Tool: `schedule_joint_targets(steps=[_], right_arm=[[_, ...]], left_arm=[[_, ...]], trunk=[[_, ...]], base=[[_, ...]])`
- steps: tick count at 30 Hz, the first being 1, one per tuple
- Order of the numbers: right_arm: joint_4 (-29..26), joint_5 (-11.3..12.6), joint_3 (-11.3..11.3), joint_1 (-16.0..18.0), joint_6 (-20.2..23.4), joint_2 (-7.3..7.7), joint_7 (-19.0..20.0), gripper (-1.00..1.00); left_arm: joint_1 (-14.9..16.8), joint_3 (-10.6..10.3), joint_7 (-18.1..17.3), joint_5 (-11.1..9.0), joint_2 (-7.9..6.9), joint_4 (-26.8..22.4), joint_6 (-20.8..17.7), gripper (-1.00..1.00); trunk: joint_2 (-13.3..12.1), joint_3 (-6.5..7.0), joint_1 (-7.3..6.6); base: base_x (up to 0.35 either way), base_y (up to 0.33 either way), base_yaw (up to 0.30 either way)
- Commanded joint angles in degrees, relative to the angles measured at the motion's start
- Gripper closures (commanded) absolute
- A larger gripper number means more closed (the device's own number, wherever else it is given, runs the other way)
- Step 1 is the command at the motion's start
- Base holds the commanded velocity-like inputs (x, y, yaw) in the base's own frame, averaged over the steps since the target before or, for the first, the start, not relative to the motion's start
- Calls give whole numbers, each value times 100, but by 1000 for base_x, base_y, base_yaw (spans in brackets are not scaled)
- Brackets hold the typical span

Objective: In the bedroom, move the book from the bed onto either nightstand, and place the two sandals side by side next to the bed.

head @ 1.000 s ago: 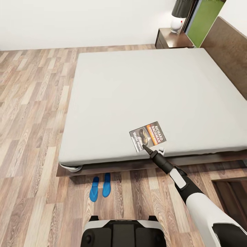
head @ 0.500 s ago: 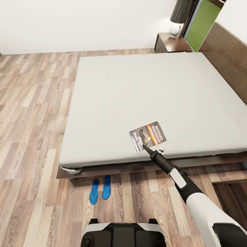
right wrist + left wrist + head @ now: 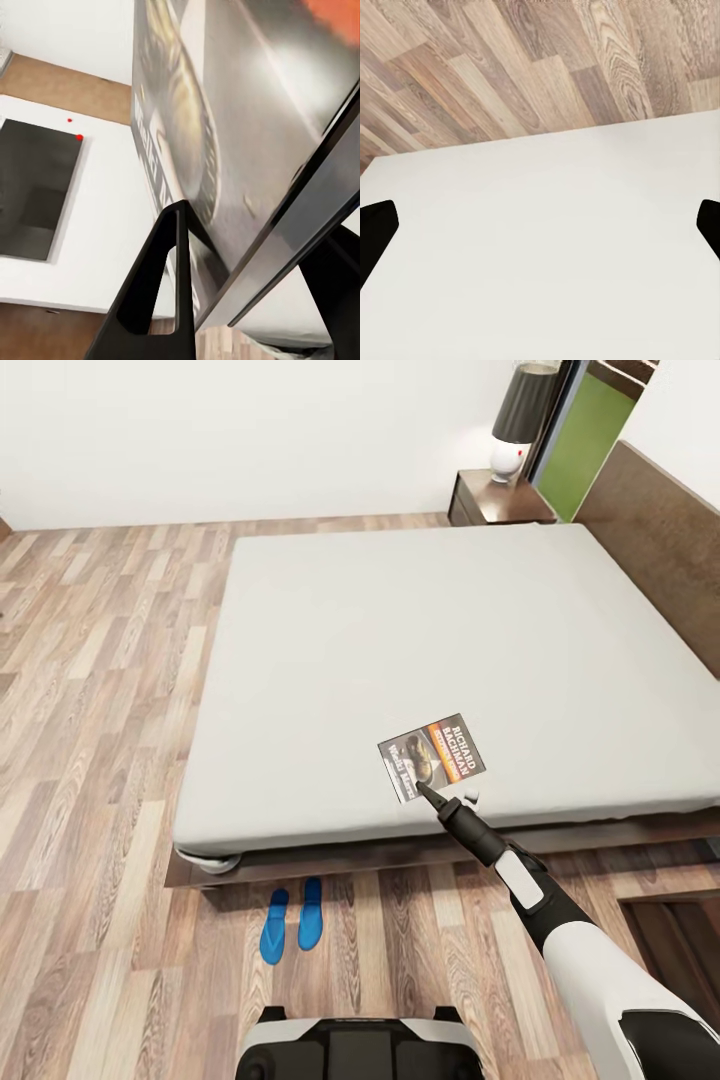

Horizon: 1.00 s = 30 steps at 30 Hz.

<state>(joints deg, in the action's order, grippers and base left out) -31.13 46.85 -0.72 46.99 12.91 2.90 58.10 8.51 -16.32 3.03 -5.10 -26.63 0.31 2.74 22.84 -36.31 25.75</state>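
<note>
My right pincer [image 3: 428,794] clamps the book's [image 3: 432,755] near edge above the bed [image 3: 400,630]; my left pincer [image 3: 540,225] gapes. Sandals [image 3: 291,923] lie beside the bed; the lamp [image 3: 522,415] tops the nightstand [image 3: 497,501].

Glossy-covered paper book [image 3: 432,757], matt cloth bed [image 3: 400,630], wood-plank floor [image 3: 100,760].
</note>
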Motion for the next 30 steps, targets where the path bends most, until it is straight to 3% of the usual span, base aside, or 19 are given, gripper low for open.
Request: schedule_joint_targets(steps=[1, 30], right_arm=[[2, 52, -8, 1, 58, 2, 7, 100], [2, 52, -16, 1, 50, 0, -5, 100]], left_arm=[[2, -48, 8, -51, 0, 4, 18, -100], [2, -51, 5, -44, 0, 5, 24, -100]], trunk=[[8, 3, 3], [8, 269, 3]], base=[[0, 0, 0], [0, 0, 0]])
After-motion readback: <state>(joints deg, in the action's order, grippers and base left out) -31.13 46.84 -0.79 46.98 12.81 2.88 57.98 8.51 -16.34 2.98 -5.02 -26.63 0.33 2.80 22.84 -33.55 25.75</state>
